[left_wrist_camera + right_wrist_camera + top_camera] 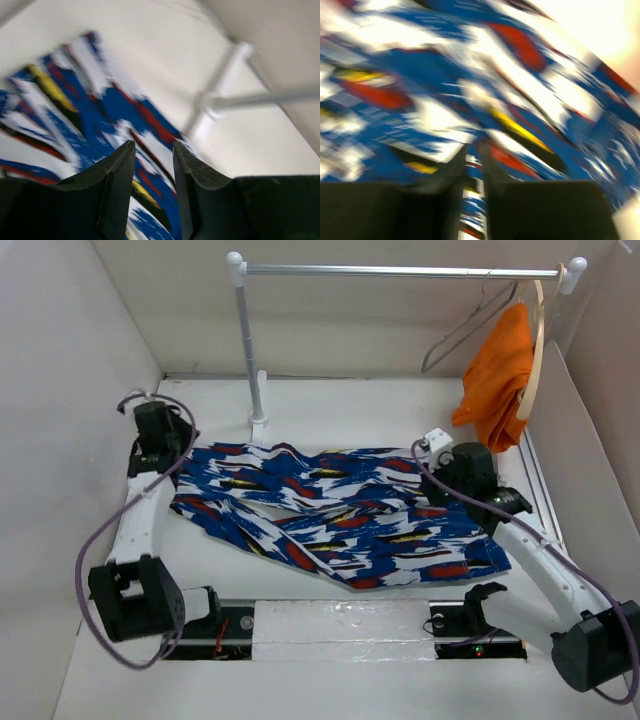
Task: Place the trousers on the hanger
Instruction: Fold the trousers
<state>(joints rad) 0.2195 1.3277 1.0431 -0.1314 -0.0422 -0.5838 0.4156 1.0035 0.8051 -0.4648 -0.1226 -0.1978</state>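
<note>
Between the left arm's fingers a narrow gap stands open with nothing in it; patterned cloth shows beyond the tips, not between them. The right arm's fingers are drawn almost together over the same cloth, and the smeared wrist view does not show whether a fold is pinched or merely lies behind the slit. Outward from both, the long soft trousers, dark blue with jagged red, white, yellow and black streaks, lie spread across the white worktop, with the left fingers at their left end and the right fingers over their far right part. The thin grey wire hanger hangs from the silver rail at the back right, well apart from the trousers, beside a pale wooden hanger bearing orange cloth. The step in hand looks like the first pick-up; nothing is on the wire yet. The next move probably calls for a sure pinch at each end, so the cloth lifts without sagging.
</note>
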